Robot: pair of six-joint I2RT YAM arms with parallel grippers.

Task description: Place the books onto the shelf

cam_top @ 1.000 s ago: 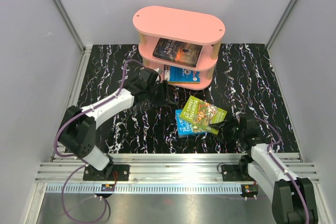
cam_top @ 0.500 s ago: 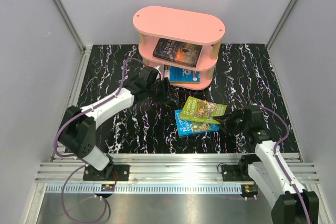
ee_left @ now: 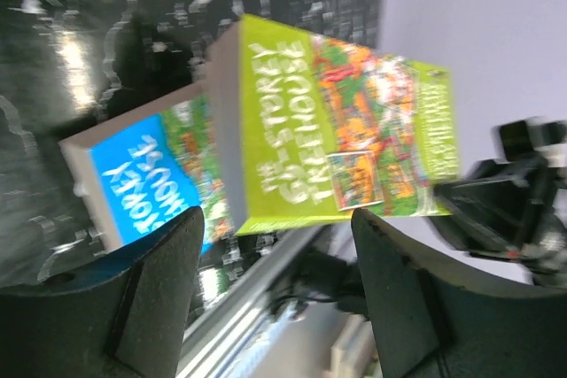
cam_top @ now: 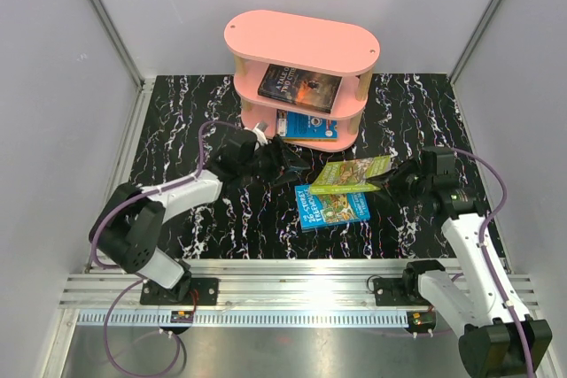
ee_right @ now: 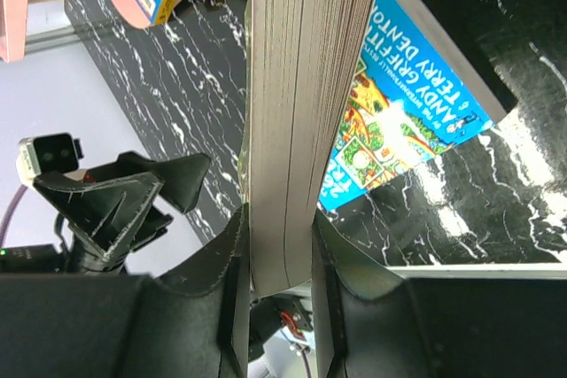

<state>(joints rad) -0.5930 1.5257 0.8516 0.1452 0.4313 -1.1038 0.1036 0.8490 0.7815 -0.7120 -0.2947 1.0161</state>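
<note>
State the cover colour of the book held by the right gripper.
Lime green with cartoon art; the held book shows best in the left wrist view.

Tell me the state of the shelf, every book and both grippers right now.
shelf: upright.
dark book: flat on the shelf's middle tier.
blue shelf book: lying on the bottom tier.
green book: held above the table, clamped by the right gripper.
blue table book: flat on the table, untouched.
right gripper: shut on the green book.
left gripper: open, empty.
</note>
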